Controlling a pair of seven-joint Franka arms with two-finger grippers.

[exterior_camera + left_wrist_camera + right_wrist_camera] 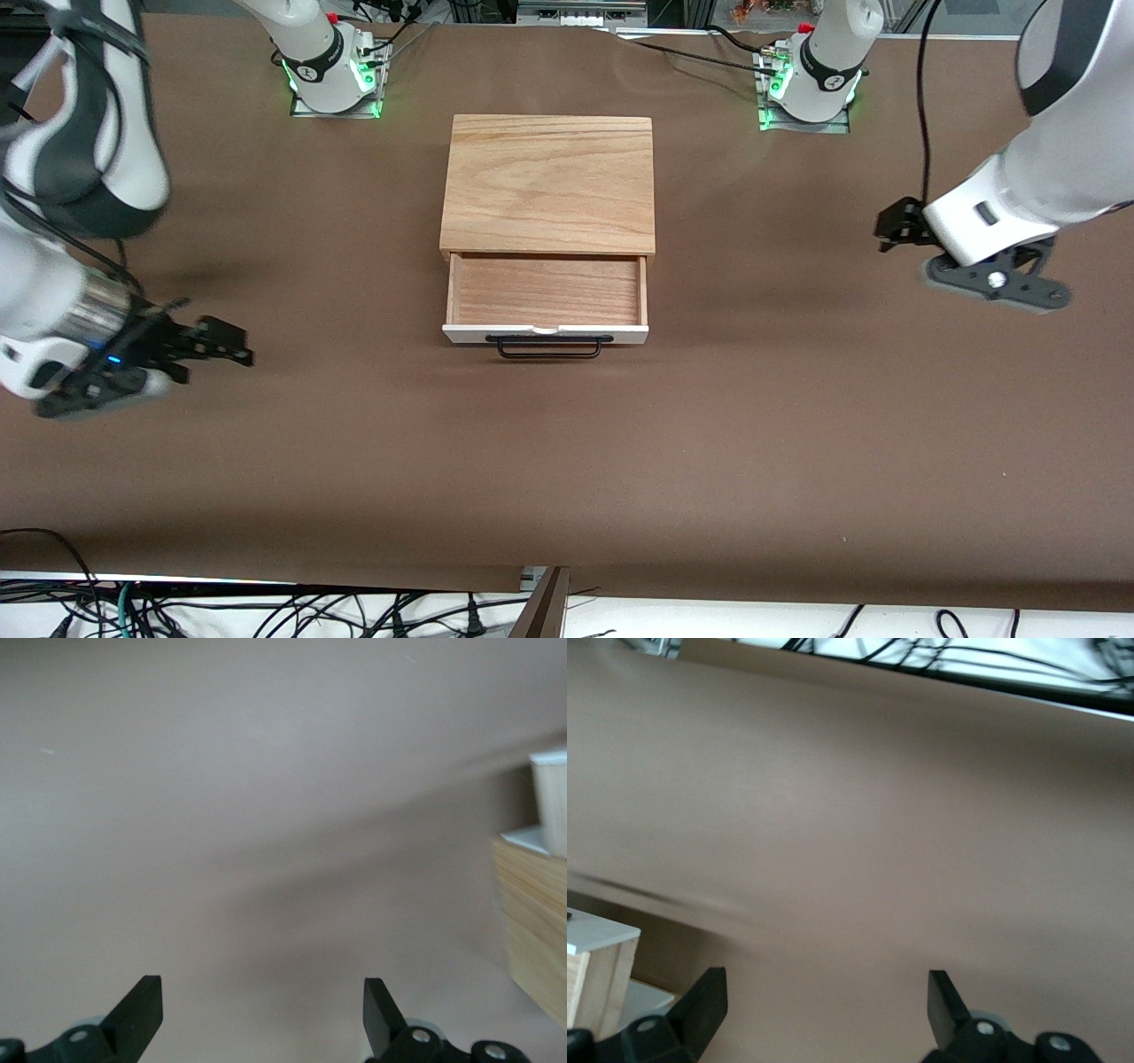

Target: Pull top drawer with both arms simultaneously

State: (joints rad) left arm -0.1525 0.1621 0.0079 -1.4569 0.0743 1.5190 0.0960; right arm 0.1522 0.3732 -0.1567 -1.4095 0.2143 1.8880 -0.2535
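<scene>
The top drawer (545, 292) stands pulled out of the cabinet toward the front camera, its light wood inside bare. Its white front panel carries the black bar handle (549, 347). My left gripper (893, 227) is open and empty over the bare table at the left arm's end, well apart from the drawer. My right gripper (232, 344) is open and empty over the table at the right arm's end, also well apart. The left wrist view shows the open left gripper (260, 1014) and an edge of the drawer (554, 806). The right wrist view shows the open right gripper (826, 1005) and a drawer corner (598, 970).
The cabinet's light wooden top board (547, 182) lies mid-table between the two arm bases. Brown table covering (567, 461) stretches around it. Loose cables (266, 611) hang past the table edge nearest the front camera.
</scene>
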